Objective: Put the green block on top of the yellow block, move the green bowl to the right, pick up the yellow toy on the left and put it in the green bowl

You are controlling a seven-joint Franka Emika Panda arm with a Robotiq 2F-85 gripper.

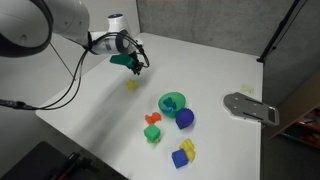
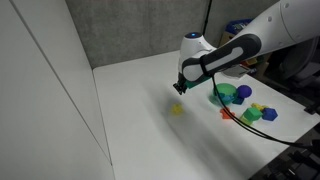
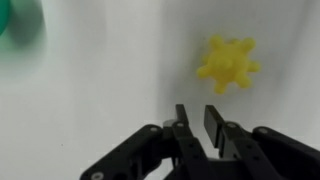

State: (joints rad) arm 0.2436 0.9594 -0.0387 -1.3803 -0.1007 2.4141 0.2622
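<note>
One yellow toy (image 3: 228, 63) is seen on the bench (image 1: 200, 60), near the one gripper (image 3: 195, 112), whose jaws are narrowly parted with nothing held. One green bowl (image 1: 164, 103) is placed apart, just beside one purple ball (image 1: 184, 118).

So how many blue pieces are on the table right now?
2. A blue piece sits in the green bowl; a blue block lies against a bright yellow block, nearer the camera in an exterior view. None seems hidden, though small pieces are hard to make out.
</note>
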